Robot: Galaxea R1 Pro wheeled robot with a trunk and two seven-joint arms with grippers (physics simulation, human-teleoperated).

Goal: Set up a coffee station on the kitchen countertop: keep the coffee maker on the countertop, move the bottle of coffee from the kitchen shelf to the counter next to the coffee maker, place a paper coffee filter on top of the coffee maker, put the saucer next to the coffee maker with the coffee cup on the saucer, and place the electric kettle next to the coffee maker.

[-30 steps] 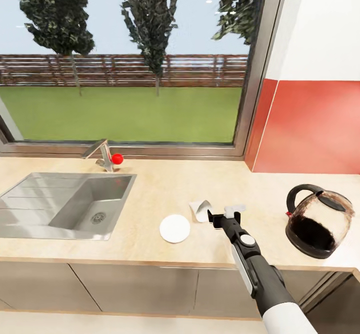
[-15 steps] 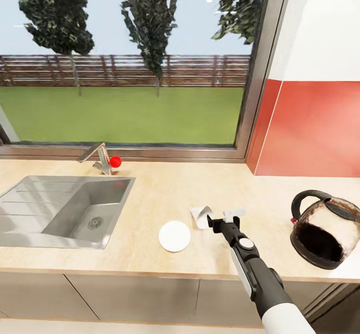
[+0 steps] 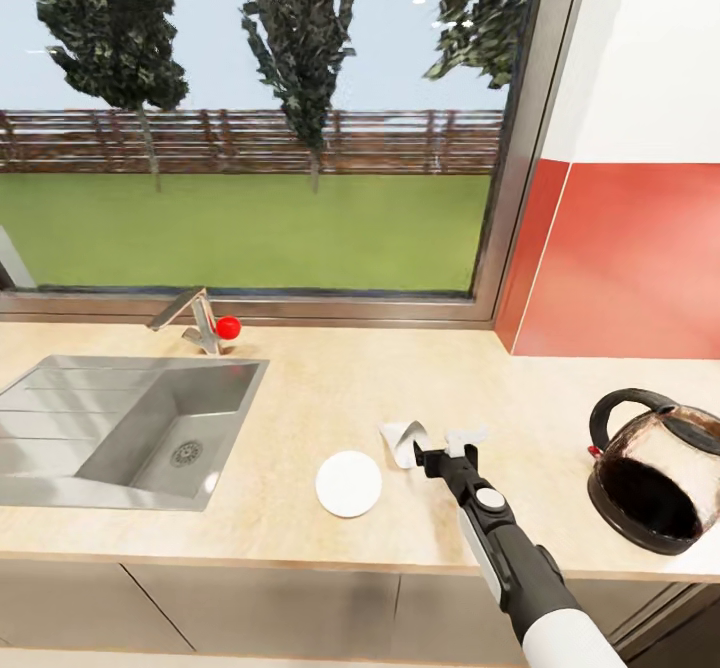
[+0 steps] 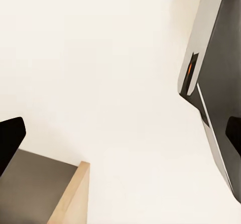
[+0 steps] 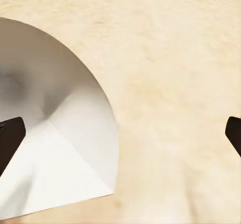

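On the pale wooden tabletop [image 3: 330,388] beneath the window, the right gripper [image 3: 440,445] reaches out over the surface with its fingers apart, both dark, right beside the paper coffee filter [image 3: 402,440]. The filter lies on its side, a folded white cone just left of the fingers; the right wrist view shows it [image 5: 55,128] open-mouthed on the wood, with one dark fingertip at each edge of the frame, and it is hard to tell whether either touches the paper. A white saucer [image 3: 349,483] lies flat near the filter, toward the sink [image 3: 120,428]. A glass kettle [image 3: 655,478] with a black handle stands well apart at the right. The left gripper [image 4: 120,143] has its fingers spread wide, facing a plain white surface.
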